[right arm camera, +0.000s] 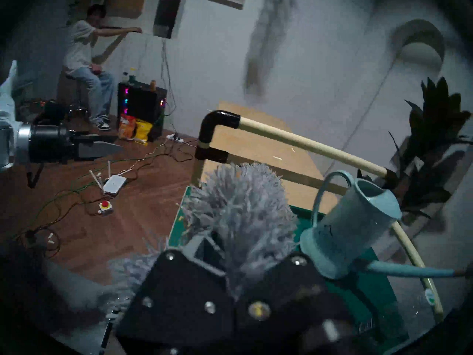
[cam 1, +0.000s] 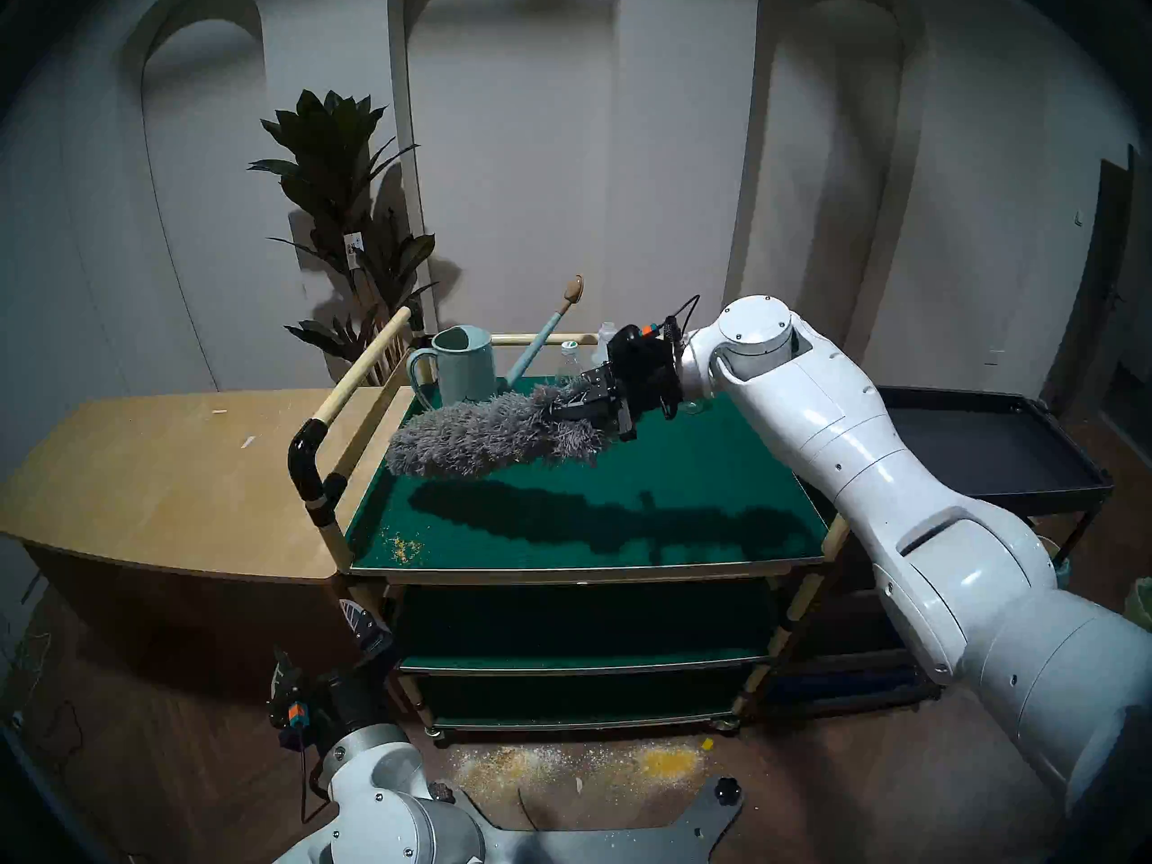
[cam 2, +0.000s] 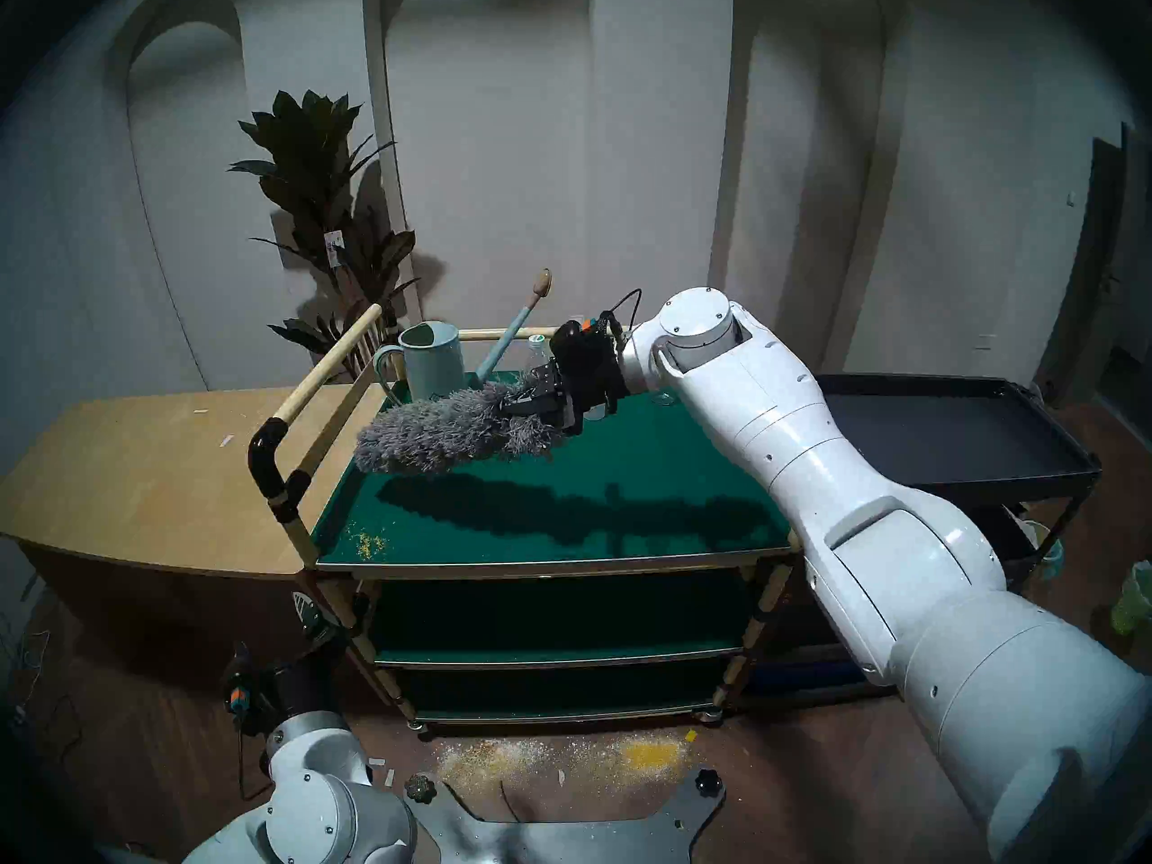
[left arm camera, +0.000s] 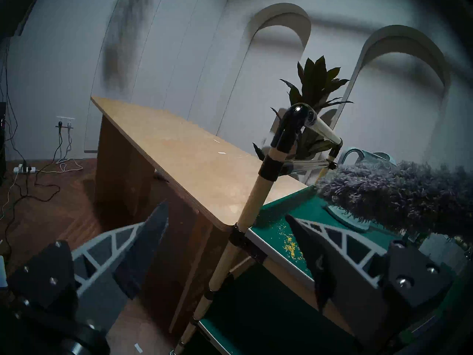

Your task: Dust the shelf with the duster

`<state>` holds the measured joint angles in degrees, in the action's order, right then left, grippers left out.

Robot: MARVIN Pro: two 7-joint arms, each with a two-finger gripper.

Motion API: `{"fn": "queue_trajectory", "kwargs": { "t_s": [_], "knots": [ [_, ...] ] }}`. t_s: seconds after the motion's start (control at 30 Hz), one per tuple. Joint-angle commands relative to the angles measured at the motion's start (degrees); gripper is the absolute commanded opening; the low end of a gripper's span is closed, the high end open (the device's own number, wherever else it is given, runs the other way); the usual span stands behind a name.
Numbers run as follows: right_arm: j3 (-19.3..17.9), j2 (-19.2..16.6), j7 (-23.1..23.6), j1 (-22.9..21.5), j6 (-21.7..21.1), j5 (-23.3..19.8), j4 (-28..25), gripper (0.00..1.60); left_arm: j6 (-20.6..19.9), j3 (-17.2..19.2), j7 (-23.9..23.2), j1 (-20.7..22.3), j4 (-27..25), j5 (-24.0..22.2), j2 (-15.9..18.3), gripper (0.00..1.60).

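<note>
Head view, near to far. At about seven o'clock, low beside the cart's front corner post, the left gripper (left arm camera: 227, 247) stands idle with its fingers spread apart and nothing between them. Next comes the shelf (cam 1: 686, 488), the dark-green top board of a three-tier cart, with a small patch of yellow crumbs (cam 1: 404, 548) in its near corner at about eight o'clock; more yellow powder (cam 1: 561, 766) lies on the floor below the front edge. Above the middle of the board, clear of it to judge by the separate shadow beneath, hangs the duster (cam 1: 492, 435), a shaggy grey brush. Its long axis runs nearly level from three o'clock toward nine, the free tip pointing at the railed end and drooping slightly. The right gripper (cam 1: 583, 401) is clamped tight on the shaggy part near the other end, with strands all round its fingers. By its look the duster is light and soft; the strands should bend and spread under slight pressure, so it is best gripped tight, as here, since a loose hold on the fluff would likely slip. Farther back, at about eleven o'clock, stands a pale blue watering can (cam 1: 464, 367) with its spout raised toward one o'clock; a clear bottle (cam 1: 570, 361) stands beside it near the far rail, close enough to be knocked by a careless sweep.
</note>
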<state>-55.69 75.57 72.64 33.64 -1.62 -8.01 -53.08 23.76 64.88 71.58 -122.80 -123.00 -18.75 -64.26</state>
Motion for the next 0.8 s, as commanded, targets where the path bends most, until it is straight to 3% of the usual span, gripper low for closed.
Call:
{"fn": "queue_trajectory", "kwargs": {
  "t_s": [0.0, 0.13, 0.3, 0.5, 0.77],
  "knots": [
    [4.38, 6.06, -4.06, -1.45, 2.54, 1.96, 4.89, 0.00, -0.51, 1.04, 0.18, 0.95, -0.24, -0.59, 0.04, 1.60],
    [7.43, 8.51, -6.84, -1.58, 3.33, 3.88, 8.77, 0.00, -0.39, 1.48, 0.38, 0.96, 0.48, -1.43, -0.32, 1.60],
    [9.44, 11.25, -6.22, -3.27, 5.08, 5.27, 14.35, 0.00, -0.10, 2.13, 0.64, 1.08, 1.03, -2.48, -0.63, 1.60],
    [10.64, 12.58, -2.38, -5.43, 7.76, 6.20, 18.59, 0.00, 0.41, 2.38, 0.21, 1.86, 2.08, -3.88, -0.88, 1.60],
    [11.34, 11.17, 5.69, -6.02, 10.48, 5.54, 17.84, 0.00, 1.01, 1.94, -0.32, 2.71, 2.92, -4.45, -1.25, 1.60]
  ]
}}
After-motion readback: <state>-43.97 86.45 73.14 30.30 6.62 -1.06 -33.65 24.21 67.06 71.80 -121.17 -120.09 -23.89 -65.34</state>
